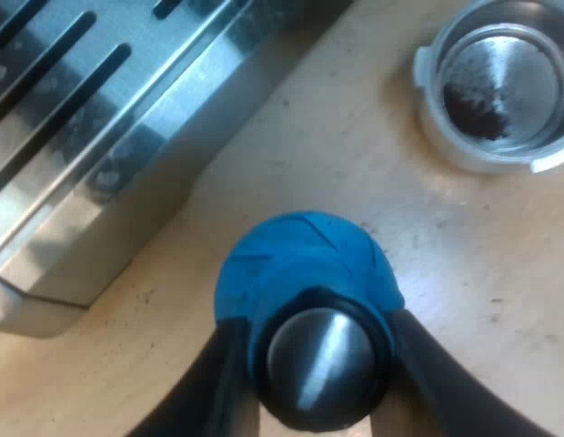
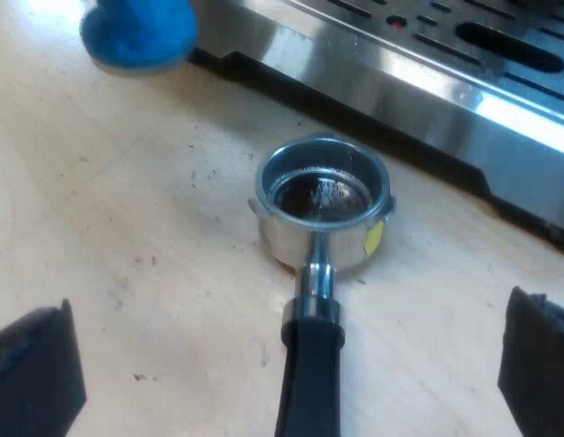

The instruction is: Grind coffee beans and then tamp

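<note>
My left gripper (image 1: 320, 387) is shut on the blue tamper (image 1: 305, 259), its black fingers (image 1: 218, 373) pressing the dark collar under the tamper's metal cap. I cannot tell whether the tamper rests on the wooden table or hangs just above it. The metal holder (image 1: 500, 86) lies a short way off on the table, with a little dark coffee in its basket. In the right wrist view the holder (image 2: 323, 205) lies flat and its dark handle (image 2: 309, 364) points toward my right gripper (image 2: 287, 364). That gripper is open, its fingers wide apart on either side of the handle and not touching it. The tamper (image 2: 136, 32) shows by the machine's front.
The espresso machine's steel drip tray (image 1: 91, 137) with its dark slots runs close beside the tamper, and its edge (image 2: 428, 91) passes just behind the holder. The wooden table (image 2: 146, 228) carries scattered coffee specks. A yellow mark (image 2: 374, 238) sits on the holder's rim.
</note>
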Robot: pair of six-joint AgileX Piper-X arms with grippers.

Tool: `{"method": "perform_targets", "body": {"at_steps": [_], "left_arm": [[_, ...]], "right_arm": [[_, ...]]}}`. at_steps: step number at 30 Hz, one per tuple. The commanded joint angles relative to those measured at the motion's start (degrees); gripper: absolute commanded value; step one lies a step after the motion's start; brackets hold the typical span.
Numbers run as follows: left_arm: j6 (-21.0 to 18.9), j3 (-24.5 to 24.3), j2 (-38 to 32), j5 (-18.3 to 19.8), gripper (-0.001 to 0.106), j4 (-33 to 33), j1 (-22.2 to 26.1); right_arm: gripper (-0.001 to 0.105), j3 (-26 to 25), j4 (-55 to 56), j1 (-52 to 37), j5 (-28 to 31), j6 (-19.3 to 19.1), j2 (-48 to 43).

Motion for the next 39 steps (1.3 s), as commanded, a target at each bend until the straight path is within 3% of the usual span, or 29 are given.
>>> {"method": "perform_targets", "body": {"at_steps": [1,7,9,10,14,21,29,39], "left_arm": [[0.55,-2.99,-0.53,0.91,0.0,1.64,-0.25],[0.55,-8.18,-0.53,3.16,0.0,3.78,-0.25],[0.55,-9.03,-0.53,4.35,0.0,4.11,-0.25],[0.55,-11.3,-0.53,7.73,0.0,5.38,-0.47],[0.55,-12.23,-0.53,7.71,0.0,5.72,-2.79],[0.55,-12.47,-0.53,5.2,0.0,4.43,-8.27],[0.55,-12.47,-0.14,5.03,0.0,4.04,-8.26],[0.55,-12.47,6.18,5.99,0.0,2.29,-8.26]], "right_arm": [[0.094,3.77,-6.17,0.06,-1.61,-0.31,-0.39],[0.094,7.82,-9.26,0.06,-1.74,-0.53,-0.46],[0.082,8.47,-9.68,0.06,-1.74,-1.2,-0.46],[0.072,8.45,-9.67,0.06,-1.48,-2.04,-0.46],[0.058,8.45,-9.67,0.06,3.12,-2.56,-0.46],[0.058,8.45,-9.78,0.06,3.91,-2.56,-0.46],[0.058,8.45,-13.13,0.06,1.52,-2.56,-0.46],[0.058,8.45,-14.94,0.06,1.52,-2.56,-0.46]]}}
